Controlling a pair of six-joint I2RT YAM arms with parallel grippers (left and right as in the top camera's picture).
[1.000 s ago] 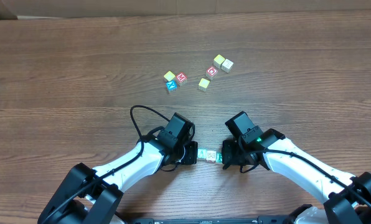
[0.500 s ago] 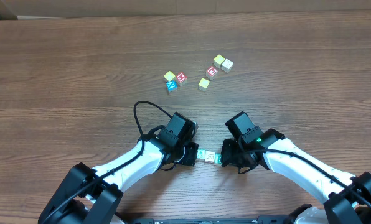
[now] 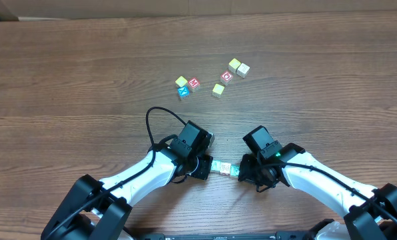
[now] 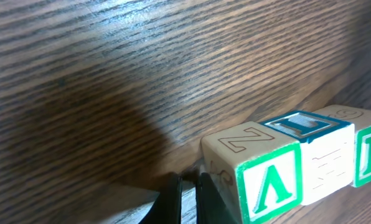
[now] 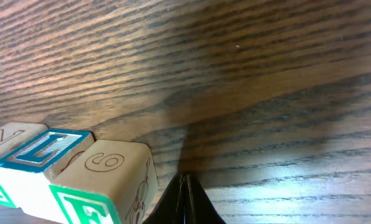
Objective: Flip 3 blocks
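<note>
Wooden square-edged blocks (image 4: 300, 158) on grained brown table (image 4: 111, 62)

Left end effector (image 3: 207, 166) edged toward the blocks (image 3: 224, 167); right end effector (image 3: 240, 171) drew back slightly.

A dark brown wood-grain table (image 3: 65, 60) fills nearly the whole overhead view, its grain running left to right. Along the top edge of the frame runs a pale tan strip (image 3: 185, 7) beyond the table's far edge; what it is cannot be told. The light is soft and even. In both wrist views the grain shows a pale sheen and blurred shadows.
</note>
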